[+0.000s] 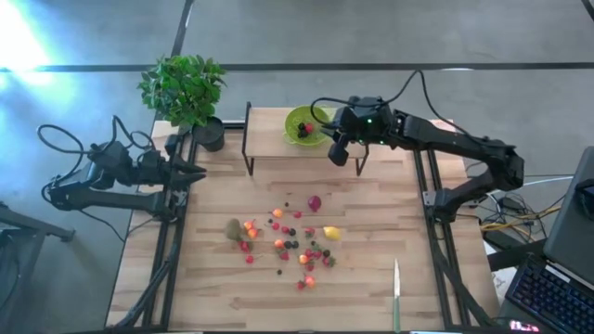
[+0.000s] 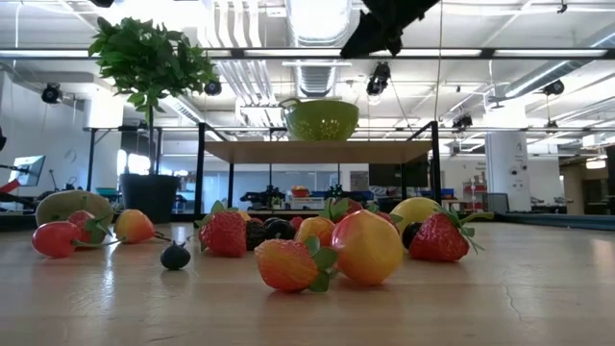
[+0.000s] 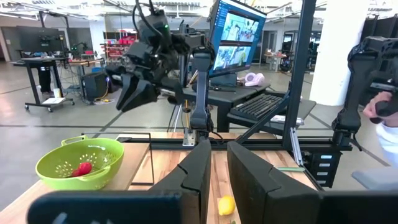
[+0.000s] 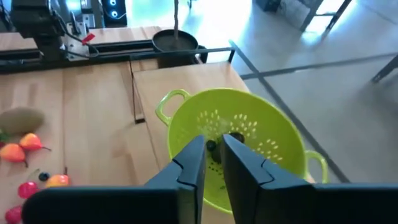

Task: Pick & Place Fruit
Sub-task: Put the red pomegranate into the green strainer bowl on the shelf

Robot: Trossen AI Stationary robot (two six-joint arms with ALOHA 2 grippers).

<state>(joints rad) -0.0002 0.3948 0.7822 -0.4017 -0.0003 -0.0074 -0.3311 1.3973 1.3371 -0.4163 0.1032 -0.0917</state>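
Observation:
The small toy fruits [image 1: 288,243] lie scattered on the middle of the wooden table, with the brown kiwi [image 1: 233,228] at their left; they fill the foreground of the low view [image 2: 365,245]. The lime-green bowl [image 1: 304,125] stands on a raised wooden shelf at the far edge and holds a red fruit [image 3: 81,168]. My right gripper [image 1: 339,148] [image 4: 213,149] hovers at the bowl's [image 4: 249,124] near-right rim, nearly shut and empty. My left gripper [image 1: 192,172] [image 3: 219,158] waits part open at the table's left edge. My right gripper holds nothing between its two fingertips, slanting down from the table's right. Dark berries lie inside the bowl.
A potted plant [image 1: 186,88] stands at the far left corner beside the shelf [image 1: 269,130]. The green-handled knife [image 1: 396,289] lies near the right near edge. The shelf's black legs [image 1: 248,139] stand between bowl and fruit pile. A person's hand [image 3: 382,109] shows beyond the table's right side.

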